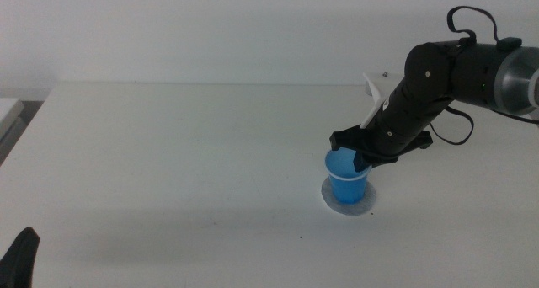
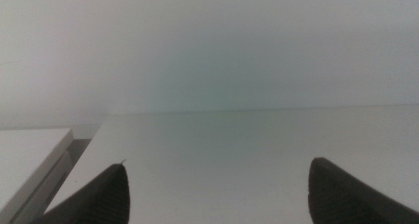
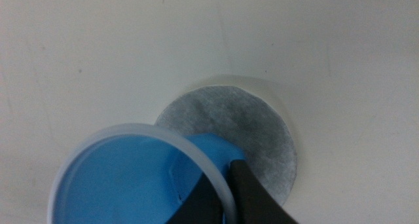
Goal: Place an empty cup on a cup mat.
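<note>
The blue cup with a thin white rim is upright over the grey cup mat, right of the table's centre. Its base is at the mat, and I cannot tell whether it rests on it. My right gripper comes in from the right and is shut on the cup's near rim. In the right wrist view one jaw is inside the cup and one outside, with the gripper pinching the wall; the mat shows beyond it. The cup is empty. My left gripper waits at the bottom left corner, open.
A white flat camera mount, part of the right arm, shows behind its gripper. A pale box edge sits off the table's left side, also in the left wrist view.
</note>
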### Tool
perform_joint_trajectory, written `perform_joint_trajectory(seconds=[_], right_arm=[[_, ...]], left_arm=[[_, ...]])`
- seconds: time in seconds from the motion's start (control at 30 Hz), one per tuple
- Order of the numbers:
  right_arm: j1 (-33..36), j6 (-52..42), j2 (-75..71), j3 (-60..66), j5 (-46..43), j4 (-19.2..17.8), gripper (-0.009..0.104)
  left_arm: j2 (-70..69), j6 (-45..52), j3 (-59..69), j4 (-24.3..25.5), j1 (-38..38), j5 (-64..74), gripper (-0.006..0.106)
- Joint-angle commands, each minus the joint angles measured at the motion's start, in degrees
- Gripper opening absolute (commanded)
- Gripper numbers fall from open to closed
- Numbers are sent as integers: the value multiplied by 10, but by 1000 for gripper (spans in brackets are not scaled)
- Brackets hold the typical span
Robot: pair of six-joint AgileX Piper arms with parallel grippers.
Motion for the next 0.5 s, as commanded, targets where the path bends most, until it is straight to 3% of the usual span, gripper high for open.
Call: perform_joint_trajectory(seconds=[0.0, 0.3, 0.47], right_arm=[[1, -1, 4, 3, -7, -4, -2], [1, -1, 7, 3, -13, -18, -1], [1, 0, 7, 3, -12, -18, 10]], left_arm=[[-2, -2, 0, -1, -1, -7, 94], [-2, -2, 0, -1, -1, -7, 94], [-2, -2, 0, -1, -1, -7, 94]])
